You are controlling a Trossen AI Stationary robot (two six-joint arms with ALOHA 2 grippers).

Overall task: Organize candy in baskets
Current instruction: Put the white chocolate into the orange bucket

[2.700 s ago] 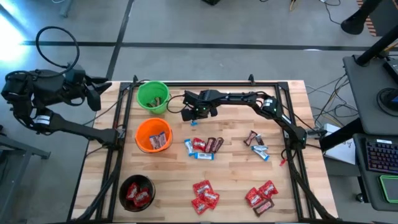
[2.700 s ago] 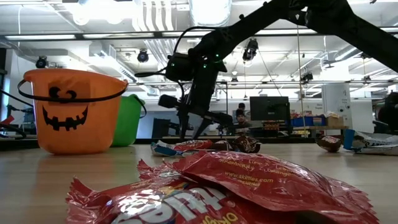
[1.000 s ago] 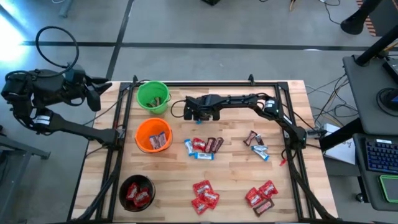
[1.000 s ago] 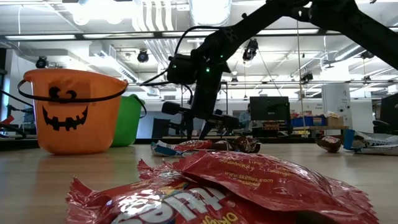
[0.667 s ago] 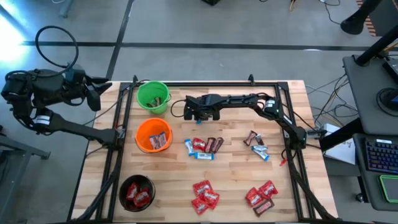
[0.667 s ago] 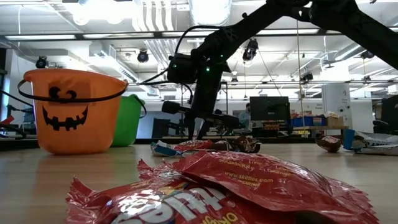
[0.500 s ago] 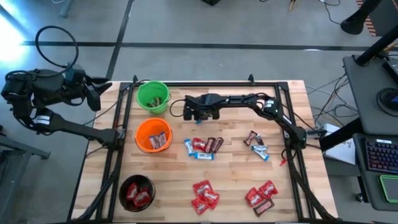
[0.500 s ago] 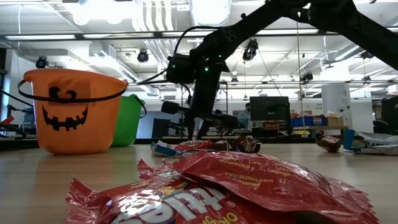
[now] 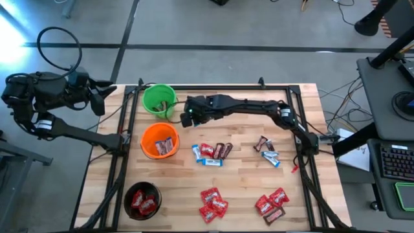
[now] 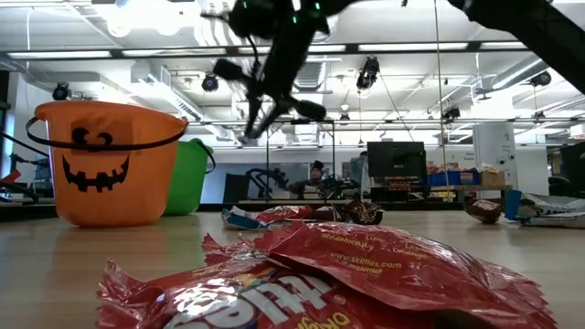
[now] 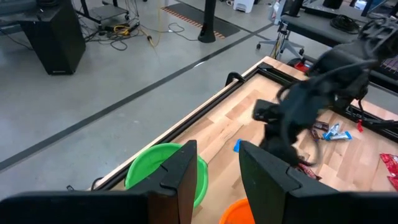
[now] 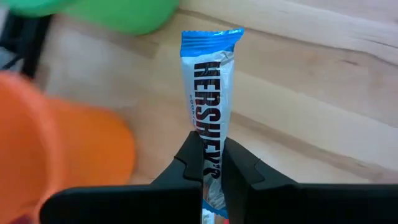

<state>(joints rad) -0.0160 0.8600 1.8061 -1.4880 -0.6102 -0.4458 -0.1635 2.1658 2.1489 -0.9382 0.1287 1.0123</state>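
My right gripper [image 9: 187, 118] hangs above the table to the right of the green bucket [image 9: 158, 100] and the orange bucket [image 9: 159, 140], shut on a blue-and-white candy bar [image 12: 210, 81]. In the low view it [image 10: 250, 128] is high above the board. The black bucket [image 9: 141, 199] stands at the near left with red candy inside. Loose candy lies in a mixed group mid-table [image 9: 211, 152], a small group to its right [image 9: 266, 150] and two red heaps near the front [image 9: 212, 202] [image 9: 272, 204]. My left gripper [image 11: 217, 168] is open, parked off the table's far left corner [image 9: 97, 97]. My right gripper pinches the blue-and-white bar between its two fingers, on the bar's rear half [image 12: 212, 140]. The fingers lie along the bar, whose front end [image 12: 211, 37] sticks out past the fingertips [image 12: 191, 149]. They point toward the table's left, slanting down. The bar is lifted clear of the table.
A black metal frame [image 9: 213, 87] runs round the board, with rails along both sides. Bare wood shows along the far edge right of the green bucket [image 9: 284, 97]. A big red wrapper [image 10: 320, 274] fills the low view's foreground.
My right gripper, low over the board half a second ago, has risen well clear and moved toward the table's left, toward the green and orange buckets, with the blue-and-white bar in its fingers. The left arm has kept still.
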